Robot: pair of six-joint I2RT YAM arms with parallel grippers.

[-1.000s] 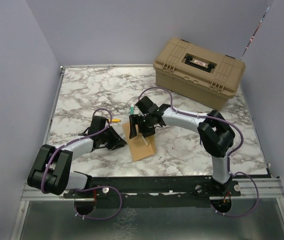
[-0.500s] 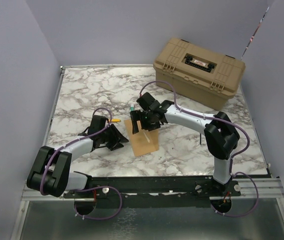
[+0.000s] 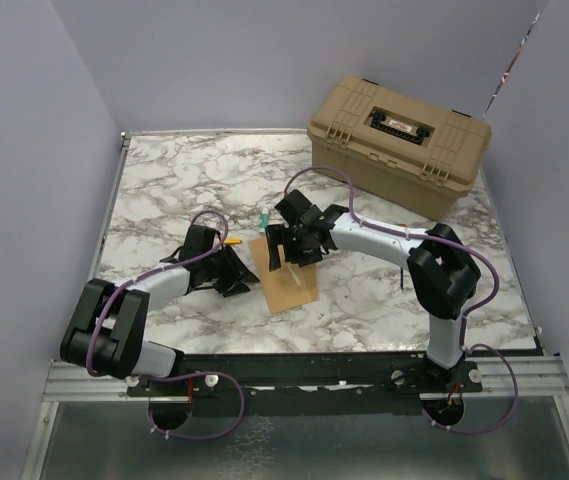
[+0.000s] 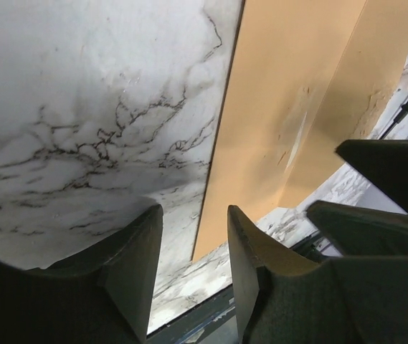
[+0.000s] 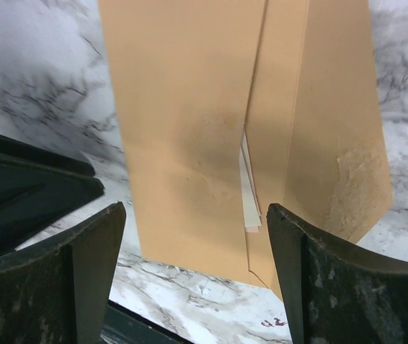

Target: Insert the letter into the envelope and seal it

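The kraft-brown envelope [image 3: 286, 283] lies flat on the marble table in front of both arms. In the right wrist view its body [image 5: 189, 129] and long flap [image 5: 336, 136] fill the frame. A pale sliver of the letter [image 5: 249, 192] peeks out where they meet; the rest is hidden inside. My right gripper [image 5: 193, 247] hovers over the envelope, open wide, with nothing between its fingers. My left gripper [image 4: 194, 247] stands open just off the envelope's [image 4: 282, 107] left edge, over bare marble. From above, the left gripper [image 3: 240, 277] and right gripper [image 3: 290, 250] flank the envelope.
A tan latched toolbox [image 3: 399, 138] stands at the back right. A small orange-tipped item [image 3: 232, 241] and a green one [image 3: 264, 218] lie just behind the grippers. Purple walls close in the table on three sides; a metal rail runs along the near edge.
My left gripper has opened and edged toward the envelope's left side. My right gripper has drawn back a little from the envelope and stands wider open.
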